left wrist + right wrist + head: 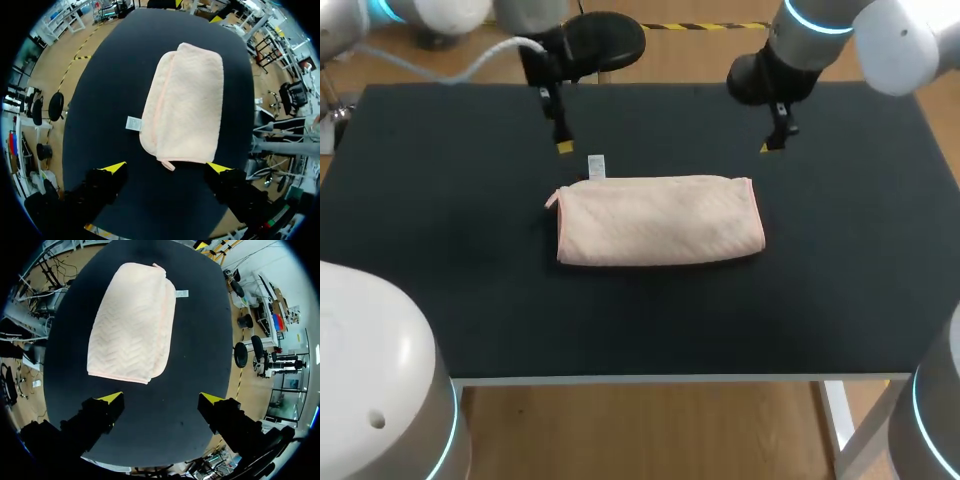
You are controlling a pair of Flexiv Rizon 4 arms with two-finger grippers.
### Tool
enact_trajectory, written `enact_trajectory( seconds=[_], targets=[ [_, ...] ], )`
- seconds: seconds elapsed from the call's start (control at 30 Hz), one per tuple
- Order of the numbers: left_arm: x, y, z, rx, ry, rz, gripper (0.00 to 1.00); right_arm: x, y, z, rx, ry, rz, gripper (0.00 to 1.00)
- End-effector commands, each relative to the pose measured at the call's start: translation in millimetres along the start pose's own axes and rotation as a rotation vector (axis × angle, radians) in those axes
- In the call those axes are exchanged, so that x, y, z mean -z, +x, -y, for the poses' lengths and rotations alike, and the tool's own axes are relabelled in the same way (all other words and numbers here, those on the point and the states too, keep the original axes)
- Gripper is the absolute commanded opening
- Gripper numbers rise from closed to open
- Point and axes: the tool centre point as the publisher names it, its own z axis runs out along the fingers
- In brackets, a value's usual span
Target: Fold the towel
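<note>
The towel lies at the middle of the dark worktop, already folded into a long pad that runs from 9 to 3 o'clock. It is pale pink with a woven zigzag texture. A white tag sticks out from its 12 o'clock edge near the 9 o'clock end, and a small loop shows at the corner beside it. The stacked layer edges seem to lie along the 12 o'clock side and the rounded fold along 6 o'clock.

The left hand hangs at about 11 o'clock from the towel and the right hand at about 1 o'clock. Both are empty, with fingers spread wide, and both are apart from the cloth. In each wrist view a short end of the towel lies just ahead of the open fingers.

The towel looks light, soft and limp. It should sag wherever it is unsupported, and the layers may slide over each other. It is not fragile, and it will likely grip the worktop rather than slip.

For another fold, the best hold is probably the corners of a short end. Pinch low and through every layer so the lower layers are not left behind. The tag and loop are too flimsy to pull on
</note>
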Motion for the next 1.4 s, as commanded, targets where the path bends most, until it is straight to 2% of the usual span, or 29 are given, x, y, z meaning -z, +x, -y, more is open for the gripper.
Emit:
enact_trajectory(
  seconds=[0.03, 0.07, 0.2, 0.27, 0.4, 0.47, 0.67, 0.77, 0.97, 1.03, 1.4],
  targets=[
    [-2, 6.5, -24.7, -0.107, 0.337, -0.024, 1.0, 6, 0, -1, -0.004, 0.002, 0.0, 1.0],
    [-3, 6.7, -25.7, -0.156, 0.4, -0.019, 1.0, 6, 0, -2, -0.004, 0.003, 0.0, 1.0],
    [0, 5.2, -28.7, -0.292, 0.457, -0.001, 1.0, 6, -3, -5, -0.008, 0.01, 0.003, 1.0],
    [1, 4.0, -26.6, -0.352, 0.437, -0.023, 1.0, 6, -5, -6, -0.016, 0.016, 0.007, 1.0],
    [-4, 5.0, -27.8, -0.418, 0.45, -0.071, 1.0, 6, -9, -5, -0.032, 0.027, 0.01, 1.0],
    [-8, 7.9, -27.8, -0.438, 0.423, -0.101, 1.0, 6, -10, -4, -0.033, 0.034, 0.01, 1.0],
    [-17, 18.8, -27.0, -0.448, 0.415, -0.153, 1.0, 3, -8, 2, -0.008, 0.081, -0.022, 1.0],
    [-19, 22.2, -26.5, -0.403, 0.392, -0.125, 1.0, 2, -8, 6, -0.003, 0.082, -0.027, 1.0],
    [-21, 27.3, -24.9, -0.314, 0.435, -0.079, 1.0, 5, -7, 15, 0.015, 0.088, -0.034, 1.0],
    [-22, 30.1, -22.0, -0.314, 0.425, -0.08, 1.0, 7, -7, 18, 0.05, 0.104, -0.038, 1.0],
    [-23, 30.4, -20.0, -0.314, 0.414, -0.086, 1.0, 7, -7, 18, 0.05, 0.104, -0.038, 1.0]
  ],
)
